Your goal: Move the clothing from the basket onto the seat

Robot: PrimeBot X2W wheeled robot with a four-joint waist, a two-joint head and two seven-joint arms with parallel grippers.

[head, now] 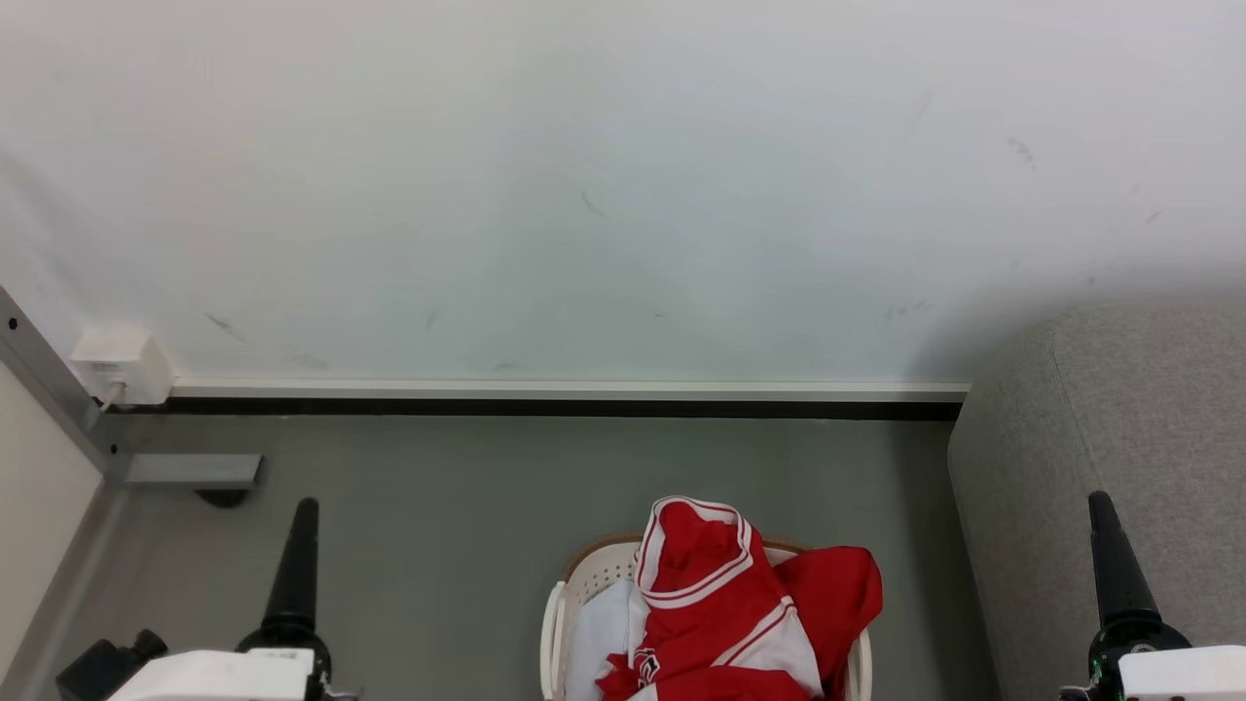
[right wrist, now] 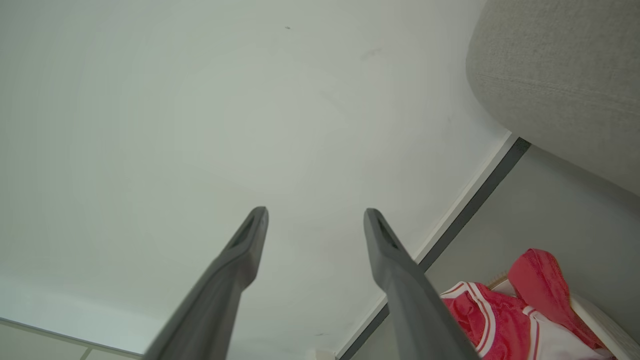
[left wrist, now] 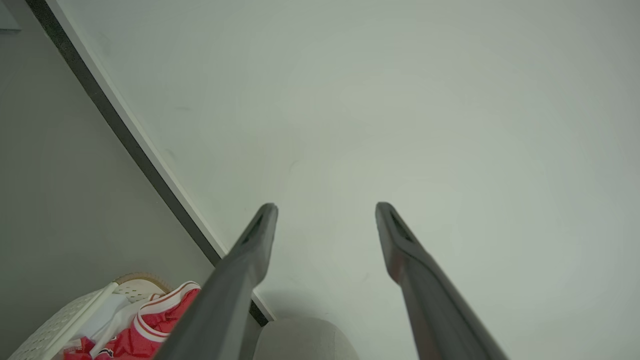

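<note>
Well, basket (head: pixel 596 582), grey floor (head: pixel 438 545), wht wall (head: pixel 623 195)

Red-and-white clothing (head: pixel 715 594) heaped in cream basket (head: pixel 596 576), spilling over its rim, grey seat (head: pixel 1100 438) just beside

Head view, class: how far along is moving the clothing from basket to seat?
Done: nothing; the visible part of the grey woven sofa bears no garment. In hand: nothing; the left pincer and right pincer stand open and empty. Left: the red-and-white fabric clothing, heaped in the cream-white holed plastic basket.
</note>
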